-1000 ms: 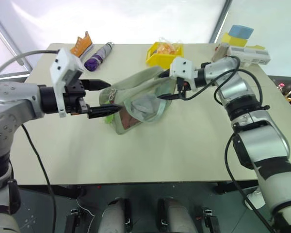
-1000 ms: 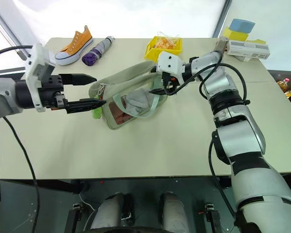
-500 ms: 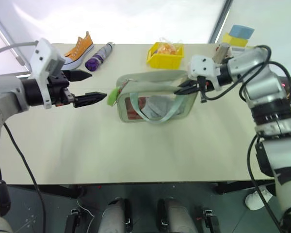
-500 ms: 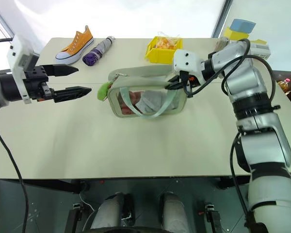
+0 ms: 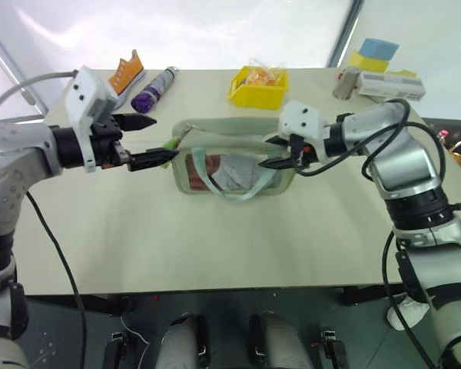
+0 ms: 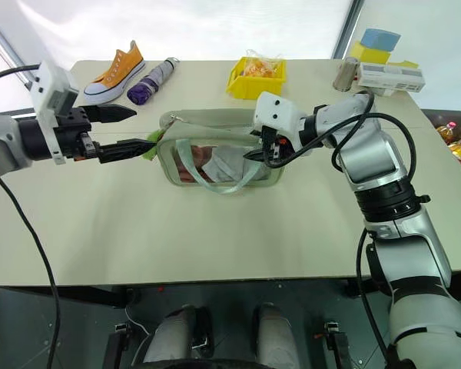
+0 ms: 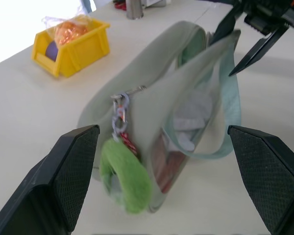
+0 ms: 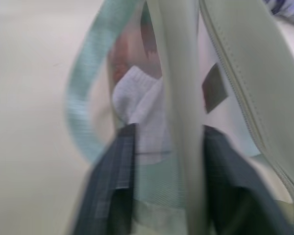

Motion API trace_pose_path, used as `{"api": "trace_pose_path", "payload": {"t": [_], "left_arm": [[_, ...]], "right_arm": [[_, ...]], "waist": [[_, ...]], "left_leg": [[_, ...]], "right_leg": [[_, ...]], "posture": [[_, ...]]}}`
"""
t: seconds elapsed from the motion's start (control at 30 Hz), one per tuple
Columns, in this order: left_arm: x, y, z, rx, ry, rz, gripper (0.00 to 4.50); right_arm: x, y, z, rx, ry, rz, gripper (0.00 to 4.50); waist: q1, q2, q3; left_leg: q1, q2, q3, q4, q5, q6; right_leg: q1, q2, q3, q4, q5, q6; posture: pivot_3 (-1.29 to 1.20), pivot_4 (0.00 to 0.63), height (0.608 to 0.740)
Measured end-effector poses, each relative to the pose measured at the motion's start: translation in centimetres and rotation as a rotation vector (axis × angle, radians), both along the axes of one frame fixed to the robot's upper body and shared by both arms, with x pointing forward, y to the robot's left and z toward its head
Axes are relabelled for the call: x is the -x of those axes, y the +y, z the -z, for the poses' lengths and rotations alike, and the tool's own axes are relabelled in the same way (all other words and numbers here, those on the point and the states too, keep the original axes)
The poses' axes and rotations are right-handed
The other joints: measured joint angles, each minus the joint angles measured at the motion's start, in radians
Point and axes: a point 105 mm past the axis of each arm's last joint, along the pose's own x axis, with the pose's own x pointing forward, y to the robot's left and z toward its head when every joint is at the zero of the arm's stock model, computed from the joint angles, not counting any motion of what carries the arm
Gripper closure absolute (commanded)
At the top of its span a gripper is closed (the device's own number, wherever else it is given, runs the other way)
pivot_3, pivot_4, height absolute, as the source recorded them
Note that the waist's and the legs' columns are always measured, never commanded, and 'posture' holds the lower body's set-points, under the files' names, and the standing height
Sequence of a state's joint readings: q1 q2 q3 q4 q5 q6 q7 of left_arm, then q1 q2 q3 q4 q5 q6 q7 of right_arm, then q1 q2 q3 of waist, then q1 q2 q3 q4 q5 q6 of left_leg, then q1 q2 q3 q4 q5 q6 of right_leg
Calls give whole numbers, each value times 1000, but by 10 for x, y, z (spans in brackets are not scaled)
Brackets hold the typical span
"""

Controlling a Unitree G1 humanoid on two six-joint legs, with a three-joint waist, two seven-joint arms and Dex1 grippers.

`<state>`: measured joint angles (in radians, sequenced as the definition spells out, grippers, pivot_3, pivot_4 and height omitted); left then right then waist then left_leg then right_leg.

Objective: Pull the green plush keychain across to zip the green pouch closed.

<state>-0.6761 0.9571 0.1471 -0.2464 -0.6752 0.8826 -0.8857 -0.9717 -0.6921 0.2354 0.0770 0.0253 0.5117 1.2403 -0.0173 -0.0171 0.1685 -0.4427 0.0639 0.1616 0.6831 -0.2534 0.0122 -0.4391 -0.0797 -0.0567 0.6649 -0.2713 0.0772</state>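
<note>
Pale sage-green soft rectangular zip pouch (image 5: 234, 157) upright mid-surface (image 5: 215, 231). Left tool (image 5: 155, 140) reaches level from the left, fingers spread wide, empty, straddling the small lime-green fuzzy plush keychain (image 7: 125, 176) at the pouch's left end. Right tool (image 5: 278, 152) angled down at the pouch's right end, fingers part open either side of its top edge; grip unclear.

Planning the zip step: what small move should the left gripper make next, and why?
Probably ease the left gripper forward and close on the green plush keychain. Its fingers stand wide open with the charm hanging between them, ungrasped, while the right gripper straddles the green pouch at its far end.
</note>
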Motion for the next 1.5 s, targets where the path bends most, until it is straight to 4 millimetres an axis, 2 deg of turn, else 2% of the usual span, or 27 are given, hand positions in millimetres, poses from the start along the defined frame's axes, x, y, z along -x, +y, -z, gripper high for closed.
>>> {"api": "trace_pose_path", "payload": {"t": [0.2,0.33,0.43,0.5,0.67,0.77,1.0,1.1,1.23,1.3,1.33,1.4,1.5], "left_arm": [[-6,27,23,-35,63,-92,0],[-10,33,32,-28,73,-112,0],[-16,27,37,-2,70,-117,0],[-20,22,40,6,67,-117,0],[-26,13,47,15,68,-107,0],[-29,10,50,13,57,-109,796],[-30,13,53,-5,59,-94,4430],[-34,9,43,10,40,-84,4477],[-38,-23,-11,119,-61,3,4477],[-33,-39,-27,142,-99,65,4477],[-31,-48,-29,142,-108,95,4477],[-32,-63,-19,140,-80,130,4477],[-37,-68,0,93,-41,117,4477]], "right_arm": [[9,-29,-17,10,-75,81,2513],[6,-36,1,15,-66,114,2513],[4,-38,8,14,-65,119,3343],[2,-37,8,5,-73,121,4345],[1,-31,10,-18,-78,104,4440],[0,-30,9,-20,-81,106,4500],[-2,-28,9,-31,-89,111,4500],[-4,-28,9,-37,-91,118,4500],[-6,-25,9,-41,-99,113,4500],[-6,-20,9,-45,-101,101,4500],[-6,-19,10,-47,-100,99,4500],[-7,-18,10,-48,-103,101,4500],[-8,-16,9,-50,-112,103,4500]], "waist": [[4,0,0],[4,-1,0],[5,-1,0],[5,-1,0],[-2,-1,0],[-2,-1,-1],[-3,-1,-1],[1,-1,-1],[5,-1,-1],[3,-1,-1],[-1,-1,-1],[-1,-1,-1],[-4,-1,-1]], "left_leg": [[0,0,0,0,0,0],[0,0,0,0,0,0],[0,-1,0,0,0,0],[0,-1,0,0,0,0],[1,0,0,0,0,0],[1,0,0,0,0,0],[1,0,0,0,0,0],[0,0,0,0,0,0],[0,-1,-1,1,0,0],[1,-1,-1,1,0,0],[2,-1,0,1,0,0],[3,0,0,0,0,0],[3,0,0,0,0,0]], "right_leg": [[1,0,0,0,0,0],[1,0,0,0,0,0],[1,0,0,0,0,0],[1,0,0,0,0,0],[1,1,0,0,0,0],[1,1,0,0,0,0],[1,1,0,0,0,0],[1,1,0,0,0,0],[2,0,0,0,0,0],[2,0,0,0,0,0],[3,0,0,0,0,0],[3,1,0,0,0,0],[3,1,0,0,0,0]], "posture": [[0,150,740],[0,150,740],[0,150,740],[0,150,740],[0,150,740],[0,150,740],[0,150,740],[0,150,740],[0,150,740],[0,150,740],[0,150,740],[0,150,740],[0,150,740]]}}
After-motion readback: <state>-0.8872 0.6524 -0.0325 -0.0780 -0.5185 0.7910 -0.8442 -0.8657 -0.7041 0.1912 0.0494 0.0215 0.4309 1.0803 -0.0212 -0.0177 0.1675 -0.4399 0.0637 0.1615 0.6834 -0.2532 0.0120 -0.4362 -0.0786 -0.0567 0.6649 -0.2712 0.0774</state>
